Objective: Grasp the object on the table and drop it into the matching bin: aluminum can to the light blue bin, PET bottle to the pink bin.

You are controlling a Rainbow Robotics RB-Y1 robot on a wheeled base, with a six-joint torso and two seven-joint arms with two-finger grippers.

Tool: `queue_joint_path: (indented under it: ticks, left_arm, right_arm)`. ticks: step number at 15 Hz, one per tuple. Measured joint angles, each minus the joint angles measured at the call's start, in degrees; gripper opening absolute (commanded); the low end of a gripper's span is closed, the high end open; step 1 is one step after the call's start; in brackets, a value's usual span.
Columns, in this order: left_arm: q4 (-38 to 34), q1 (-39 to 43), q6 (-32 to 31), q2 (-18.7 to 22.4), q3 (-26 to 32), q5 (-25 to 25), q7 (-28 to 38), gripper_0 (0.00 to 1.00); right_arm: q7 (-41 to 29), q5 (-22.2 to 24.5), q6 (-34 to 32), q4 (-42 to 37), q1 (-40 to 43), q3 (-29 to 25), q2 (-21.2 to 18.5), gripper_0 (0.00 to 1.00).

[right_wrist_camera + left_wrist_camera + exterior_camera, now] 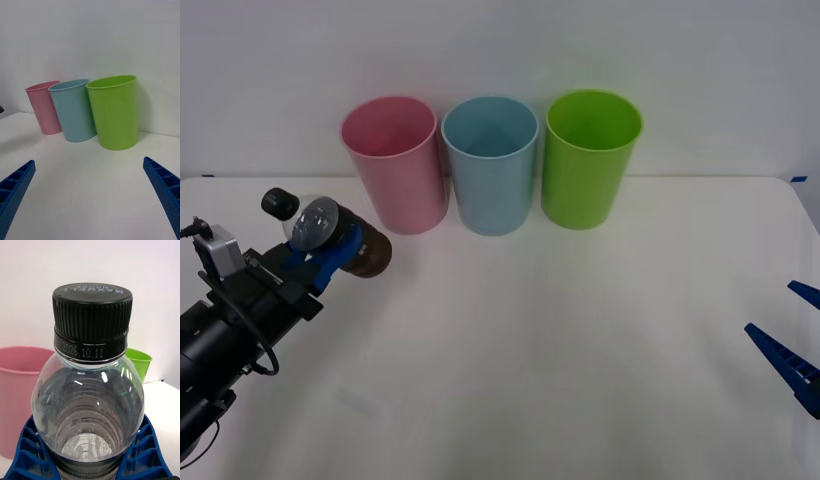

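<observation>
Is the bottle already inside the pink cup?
No, the PET bottle is outside the pink bin, gripped by the left gripper beside it above the table.

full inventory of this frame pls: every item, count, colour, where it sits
PET bottle: 1, clear with dark brown body and black cap, tilted, held off the table at its left side, in front-left of the pink bin.
Pink bin: 1, pink, upright, leftmost in the row at the table's back.
Light blue bin: 1, pale blue, upright, middle of the row.
Lime green bin: 1, lime green, upright, rightmost of the row.
Table: 1, white, under everything.
Left gripper: 1, blue fingers, closed around the bottle's body at the left.
Right gripper: 1, blue fingers, open, low at the right edge, holding nothing.
</observation>
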Motion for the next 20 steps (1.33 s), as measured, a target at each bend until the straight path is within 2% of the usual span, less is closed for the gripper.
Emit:
queue_joint_path:
  ticks: [3,9,14,20]
  left_arm:
    - [-0.39,-2.95,0.65,3.28,0.78,2.21,2.71,0.00]
    - [-0.80,-10.44,3.67,9.17,1.04,2.99,14.02,0.00]
    - [2.19,-17.20,7.67,9.87,-0.26,-1.10,15.87,0.00]
    - [14.93,-30.68,7.73,9.94,-1.30,-7.78,14.95,0.00]
  right_arm:
    - [0.00,0.00,0.00,0.00,0.00,0.00,0.00,1.00]
    - [0.00,0.00,0.00,0.00,0.00,0.00,0.00,1.00]
    - [0.00,0.00,0.00,0.00,0.00,0.00,0.00,1.00]
    - [0.00,0.00,0.00,0.00,0.00,0.00,0.00,1.00]
